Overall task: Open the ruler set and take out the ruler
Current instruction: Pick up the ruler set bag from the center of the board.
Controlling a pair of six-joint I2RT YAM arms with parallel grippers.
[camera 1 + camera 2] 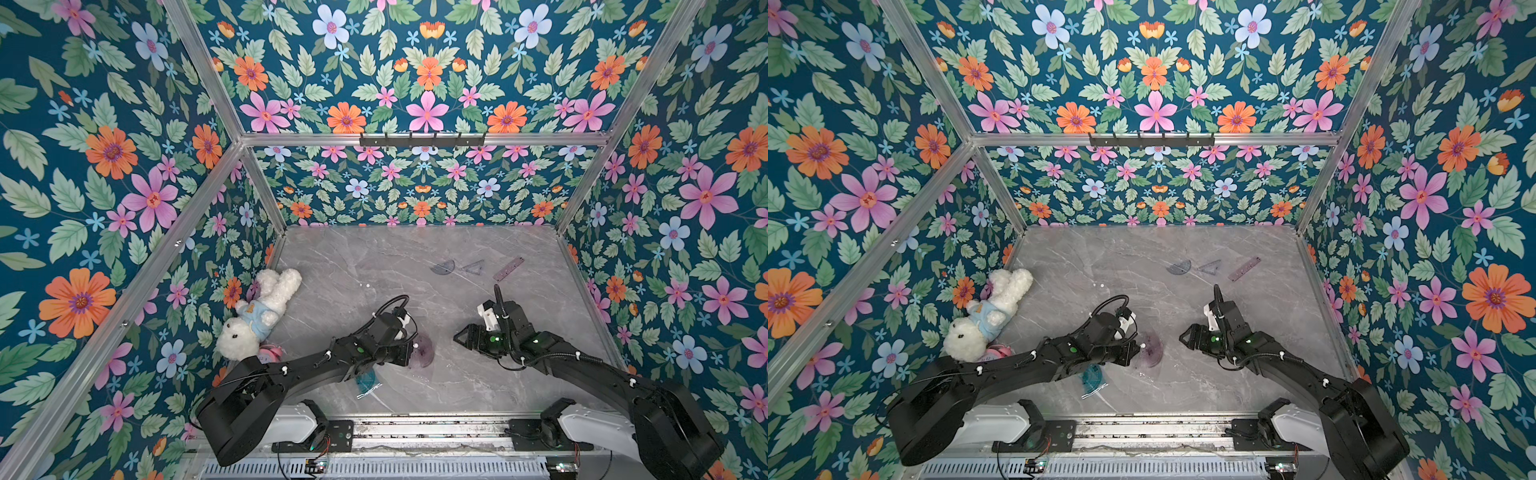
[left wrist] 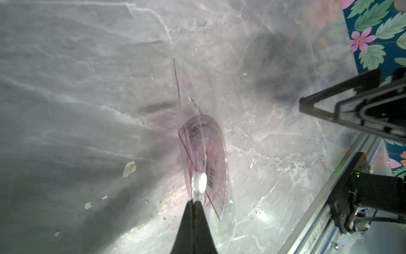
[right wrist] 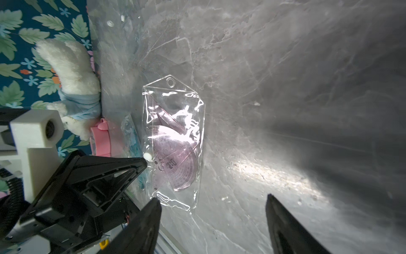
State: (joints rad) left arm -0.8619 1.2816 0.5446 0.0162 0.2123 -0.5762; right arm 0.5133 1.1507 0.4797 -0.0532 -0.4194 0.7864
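The ruler set [image 3: 175,140] is a clear plastic pouch with purple rulers inside, a protractor [image 2: 211,158] foremost. It is near the table's middle front in both top views [image 1: 423,351] [image 1: 1151,351], raised on edge. My left gripper [image 2: 194,201] is shut on the pouch's rim right beside its white snap button [image 2: 201,181]. My right gripper [image 3: 213,198] stands open just right of the pouch [image 1: 460,334], nothing between its fingers, one fingertip [image 3: 157,201] close to the pouch's near corner.
A purple ruler [image 1: 508,269], a set square [image 1: 473,267] and a protractor [image 1: 444,267] lie loose at the back right. A teal pouch [image 1: 365,380] lies under my left arm. A white plush bunny [image 1: 257,311] and a pink item [image 1: 272,353] sit at the left wall.
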